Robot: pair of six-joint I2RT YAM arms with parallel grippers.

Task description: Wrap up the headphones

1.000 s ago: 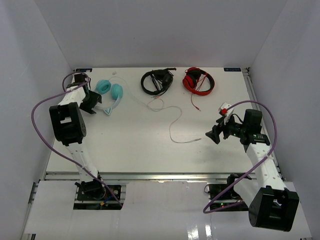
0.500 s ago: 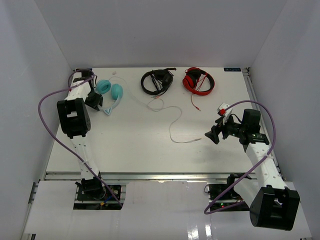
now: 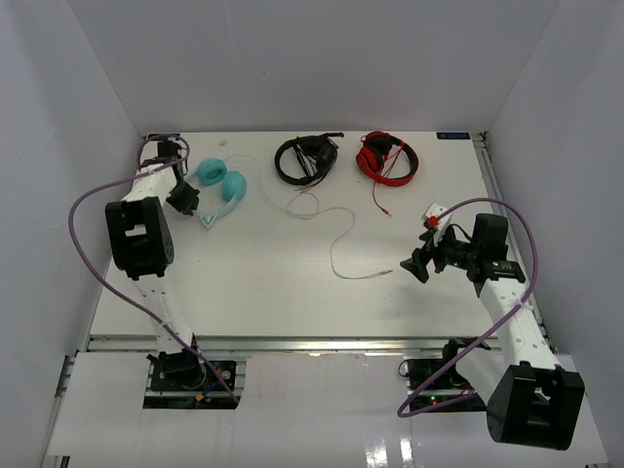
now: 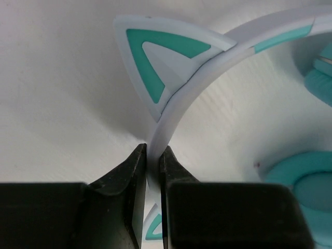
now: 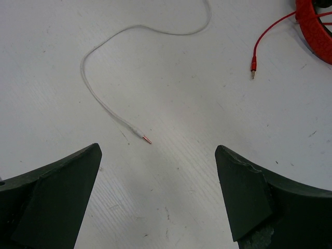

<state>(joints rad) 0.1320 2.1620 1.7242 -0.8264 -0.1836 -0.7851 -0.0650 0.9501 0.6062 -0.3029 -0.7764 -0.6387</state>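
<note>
The teal headphones (image 3: 222,183) lie at the back left of the table, their thin white cable (image 3: 336,234) trailing right and forward to a plug (image 3: 392,272). My left gripper (image 3: 187,202) is shut on the pale headband (image 4: 171,111) just below a cat-ear point (image 4: 155,57); teal earcups (image 4: 306,181) show to the right. My right gripper (image 3: 413,267) is open and empty, hovering just right of the cable's plug (image 5: 146,138), which lies ahead between the fingers.
Black headphones (image 3: 307,159) and red headphones (image 3: 388,156) lie at the back of the table. The red cable ends in a plug (image 5: 253,70) near the white cable. White walls enclose the table on three sides.
</note>
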